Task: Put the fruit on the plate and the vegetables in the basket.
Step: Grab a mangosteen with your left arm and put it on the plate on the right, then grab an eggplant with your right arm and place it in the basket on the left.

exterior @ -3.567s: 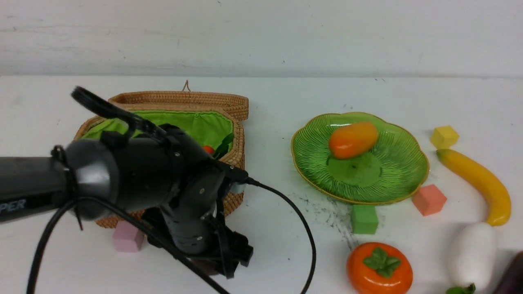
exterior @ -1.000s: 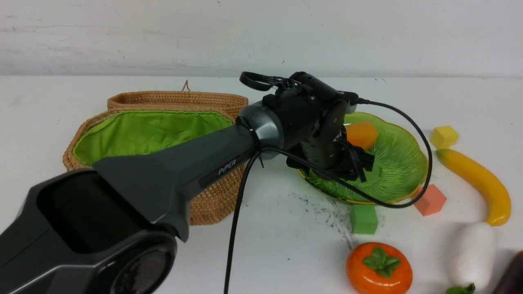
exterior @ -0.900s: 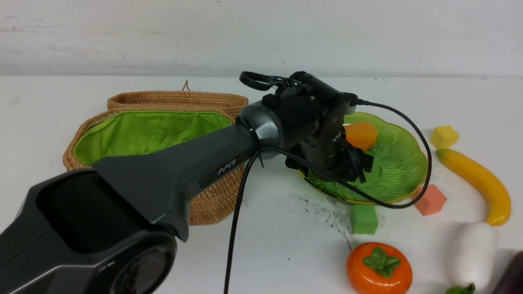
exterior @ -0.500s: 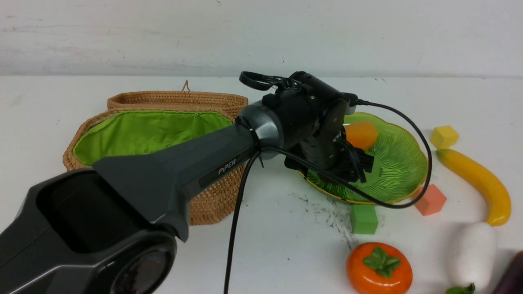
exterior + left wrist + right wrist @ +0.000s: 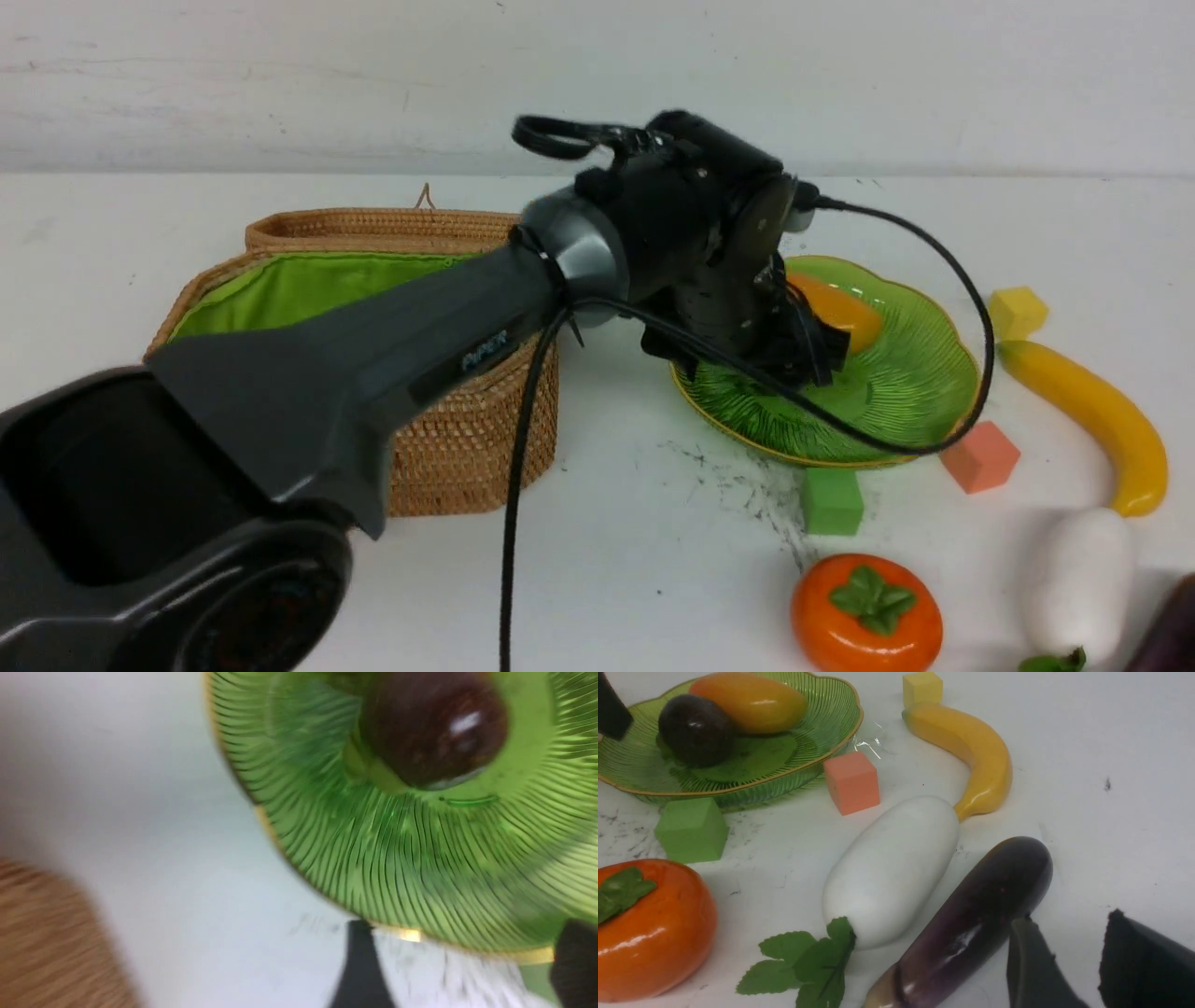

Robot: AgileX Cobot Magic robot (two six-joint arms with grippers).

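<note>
One basket (image 5: 467,448), one plate (image 5: 896,406), four fruits, two vegetables in sight and three small cubes. Left of the plate, the basket stands with its lid (image 5: 373,227) open behind it. Only green lining shows inside, as the left arm hides the rest.

The plate holds two fruits: the mangosteen (image 5: 693,728) near its centre and the mango (image 5: 747,702) just beside it on the far side. The left gripper (image 5: 467,968) hangs over the plate's left part, fingers wide apart with nothing between them. The mangosteen lies beyond the fingertips, clear of both.

The green cube (image 5: 831,501) sits just off the plate's near rim, the salmon cube (image 5: 980,455) by its near-right rim, and the yellow cube (image 5: 1016,312) to its right. The persimmon (image 5: 866,611) rests on the table (image 5: 653,560), nearer the robot than the plate.

Right of the plate lie the white vegetable (image 5: 1078,579), the purple eggplant (image 5: 971,924) beside it, and the banana (image 5: 1092,420). The right gripper (image 5: 1071,947), also right of the plate and nearer, is partly open and empty. One finger is just beside the eggplant's end.
</note>
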